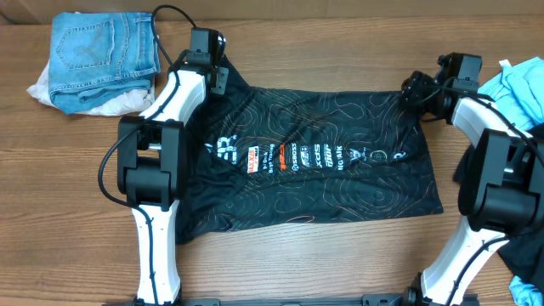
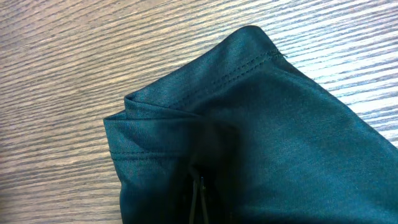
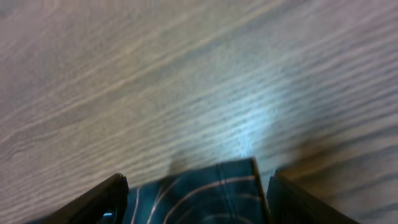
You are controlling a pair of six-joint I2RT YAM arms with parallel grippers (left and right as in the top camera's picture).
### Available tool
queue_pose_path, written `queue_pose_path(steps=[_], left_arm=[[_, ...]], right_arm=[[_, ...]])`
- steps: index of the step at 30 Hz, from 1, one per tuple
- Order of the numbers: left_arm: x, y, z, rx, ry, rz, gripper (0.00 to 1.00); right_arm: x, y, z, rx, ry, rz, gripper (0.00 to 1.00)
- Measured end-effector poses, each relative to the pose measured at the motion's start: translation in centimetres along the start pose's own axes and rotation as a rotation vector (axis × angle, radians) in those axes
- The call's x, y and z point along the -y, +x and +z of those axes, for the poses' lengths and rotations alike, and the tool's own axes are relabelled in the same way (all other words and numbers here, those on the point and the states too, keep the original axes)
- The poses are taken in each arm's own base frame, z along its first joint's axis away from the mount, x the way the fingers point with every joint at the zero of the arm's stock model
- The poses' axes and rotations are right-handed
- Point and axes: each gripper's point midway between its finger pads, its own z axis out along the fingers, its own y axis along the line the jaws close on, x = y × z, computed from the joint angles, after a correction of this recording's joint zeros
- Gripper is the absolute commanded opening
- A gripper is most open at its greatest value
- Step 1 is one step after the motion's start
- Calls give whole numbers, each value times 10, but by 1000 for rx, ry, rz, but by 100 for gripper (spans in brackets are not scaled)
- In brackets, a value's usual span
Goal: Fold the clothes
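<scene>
- Looking down from overhead, you have the black jersey [image 1: 323,187] spread flat on the wooden surface [image 1: 297,272], long side running left to right; thin tan contour lines cover it, and a band of white lettering and small coloured logos crosses its middle.
- Your left tool [image 1: 219,78] sits at the jersey's far left corner; in the left wrist view its jaws are pressed together at the bottom of the frame with dark fabric gathered around them, so it is clamped on the jersey; just past the tips a stitched hem doubles over itself, with bare wood beyond it.
- Your right tool [image 1: 416,89] sits at the jersey's far right corner; in the right wrist view its two fingers [image 3: 112,199] stand wide apart with the patterned corner lying between them; the jaws are spread and grip nothing; you cannot tell whether either finger touches the cloth.
- Both arms flank the jersey, one along each short side; the near edge lies free of both tools.
- Folded blue jeans [image 1: 102,51] lie on a white cloth [image 1: 51,89] at the far left of the surface, apart from the jersey and just beside your left arm.
- A blue cloth [image 1: 518,85] lies at the right edge, close to your right arm and partly cut off by the frame.
</scene>
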Motion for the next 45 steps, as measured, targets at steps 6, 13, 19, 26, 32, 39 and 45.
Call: queue_pose_path(steps=[6, 13, 19, 26, 32, 39, 45], left_arm=[[0, 0, 0, 0, 0, -1, 4], [0, 0, 0, 0, 0, -20, 4], [0, 0, 0, 0, 0, -24, 4], [0, 0, 0, 0, 0, -28, 4], [0, -1, 0, 3, 0, -36, 4], [0, -1, 0, 3, 0, -46, 4], [0, -1, 0, 3, 0, -46, 4]], right_arm=[[5, -5, 0, 24, 29, -3, 74], [11, 4, 9, -1, 44, 3, 72], [12, 4, 10, 1, 47, 2, 68], [14, 4, 11, 9, 74, -3, 64], [4, 10, 14, 11, 127, -42, 64], [3, 17, 14, 4, 195, -72, 52], [10, 17, 13, 9, 233, -67, 26]])
